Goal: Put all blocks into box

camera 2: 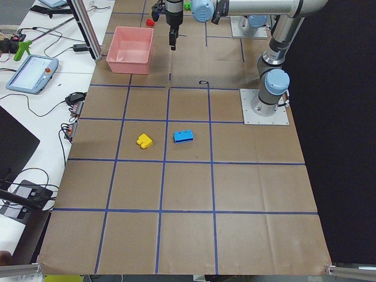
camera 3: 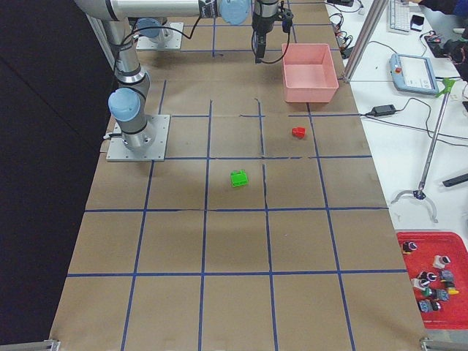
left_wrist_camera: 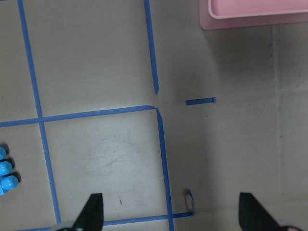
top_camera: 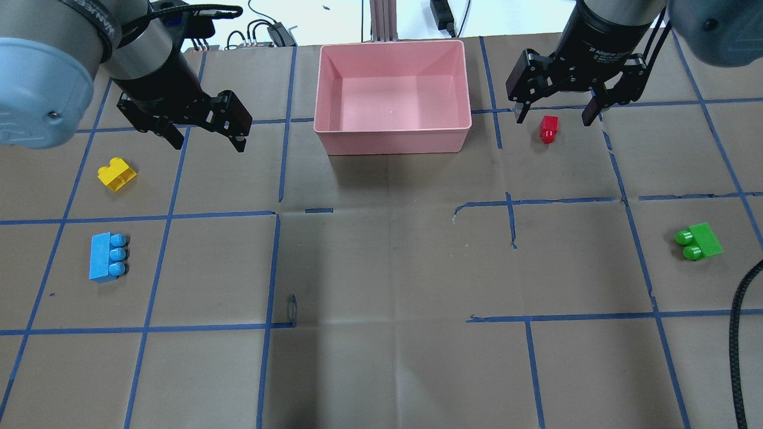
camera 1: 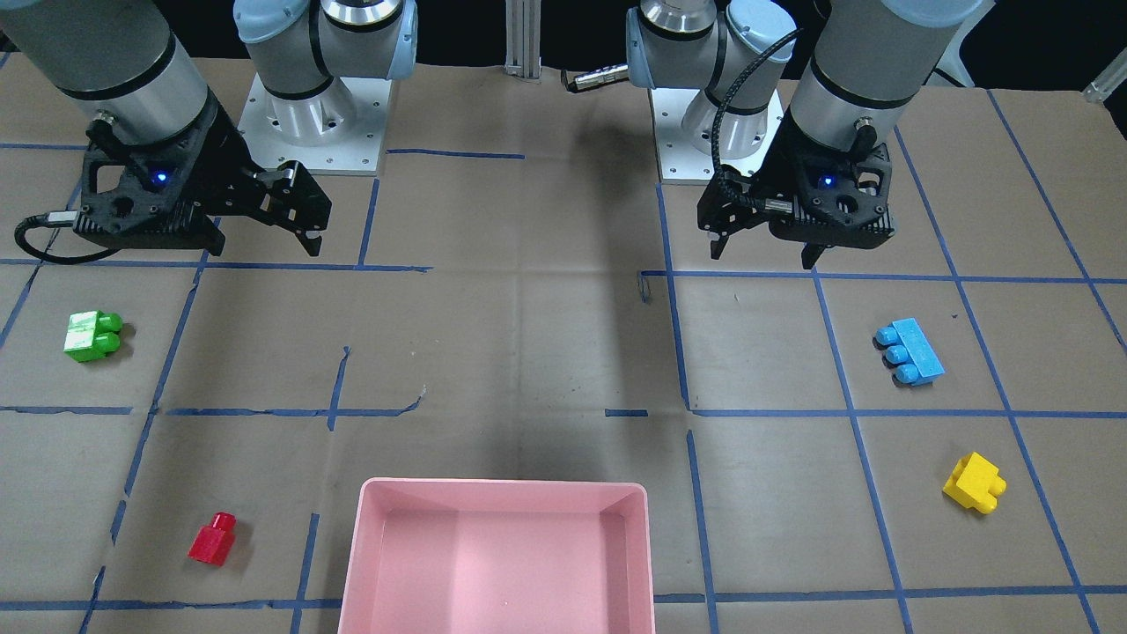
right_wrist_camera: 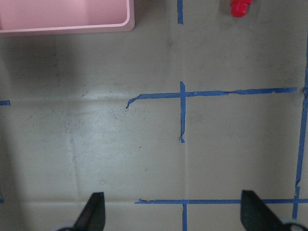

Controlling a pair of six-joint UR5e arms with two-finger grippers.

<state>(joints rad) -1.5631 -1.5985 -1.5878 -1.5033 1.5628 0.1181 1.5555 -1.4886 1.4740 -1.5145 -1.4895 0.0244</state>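
Note:
The pink box (top_camera: 393,136) stands at the table's far middle, nothing in it; it also shows in the front view (camera 1: 502,484). The yellow block (top_camera: 117,174) and blue block (top_camera: 107,256) lie on my left side. The red block (top_camera: 548,129) and green block (top_camera: 698,242) lie on my right side. My left gripper (top_camera: 208,143) is open and empty, held high, right of the yellow block. My right gripper (top_camera: 555,114) is open and empty, held high, well short of the red block. The left wrist view catches the blue block's studs (left_wrist_camera: 4,168); the right wrist view catches the red block (right_wrist_camera: 239,7).
Blue tape lines grid the brown table cover. The two arm bases (camera 1: 308,114) (camera 1: 713,114) stand at the robot's edge. Beside the table, a bench holds cables and a teach pendant (camera 2: 32,73), and a red parts tray (camera 3: 431,285) lies off the table.

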